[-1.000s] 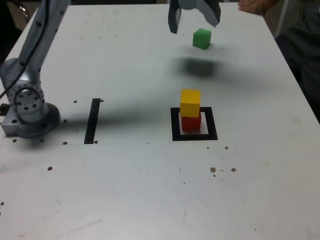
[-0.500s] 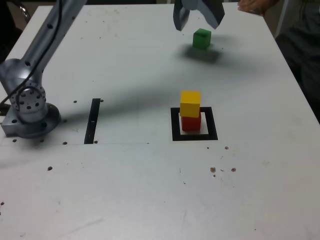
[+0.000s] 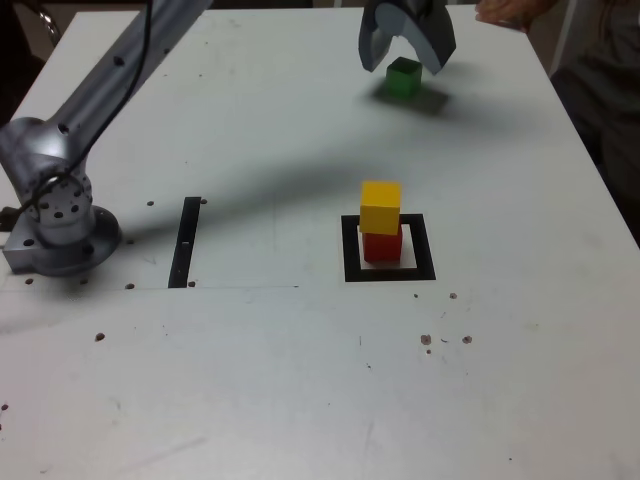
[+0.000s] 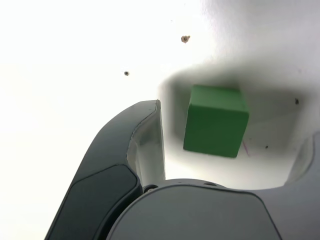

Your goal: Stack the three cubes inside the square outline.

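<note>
The green cube (image 3: 404, 78) rests on the white table at the back, right of centre in the exterior view. My gripper (image 3: 405, 64) hangs open just over it, one finger on each side, touching neither. In the wrist view the green cube (image 4: 216, 120) lies between the fingers (image 4: 150, 135) with a clear gap beside it. The yellow cube (image 3: 380, 207) sits on the red cube (image 3: 382, 245) inside the square outline (image 3: 389, 270) near the table's middle.
A straight black strip (image 3: 185, 241) lies at the exterior view's left of the outline, next to the arm's base (image 3: 58, 215). A person's hand (image 3: 510, 10) and dark sleeve (image 3: 605, 80) are at the back right corner. Small dark specks dot the table.
The gripper has moved toward the exterior view's right and dropped down over the green cube, its fingers now straddling it. The cubes have not moved.
</note>
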Robot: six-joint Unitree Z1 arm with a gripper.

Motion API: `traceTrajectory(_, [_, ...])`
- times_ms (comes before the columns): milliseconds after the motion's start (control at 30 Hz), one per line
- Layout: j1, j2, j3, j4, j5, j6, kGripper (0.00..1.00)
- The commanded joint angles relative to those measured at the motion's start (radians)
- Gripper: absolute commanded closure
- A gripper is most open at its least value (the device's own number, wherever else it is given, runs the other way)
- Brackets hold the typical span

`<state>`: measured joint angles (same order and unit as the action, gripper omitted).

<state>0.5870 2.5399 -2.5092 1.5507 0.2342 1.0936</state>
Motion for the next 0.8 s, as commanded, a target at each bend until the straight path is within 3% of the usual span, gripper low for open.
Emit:
traceTrajectory(0, [-0.003, 0.015, -0.018, 0.007, 0.002, 0.001, 0.13])
traceTrajectory(133, [-0.009, 0.035, -0.04, 0.013, 0.007, -0.008, 0.25])
traceTrajectory(300, [-0.018, 0.045, -0.049, 0.011, 0.008, -0.023, 0.59])
traceTrajectory(400, [-0.024, 0.045, -0.05, 0.007, 0.001, -0.021, 0.73])
traceTrajectory(767, [-0.03, 0.051, -0.05, 0.01, -0.013, -0.019, 0.76])
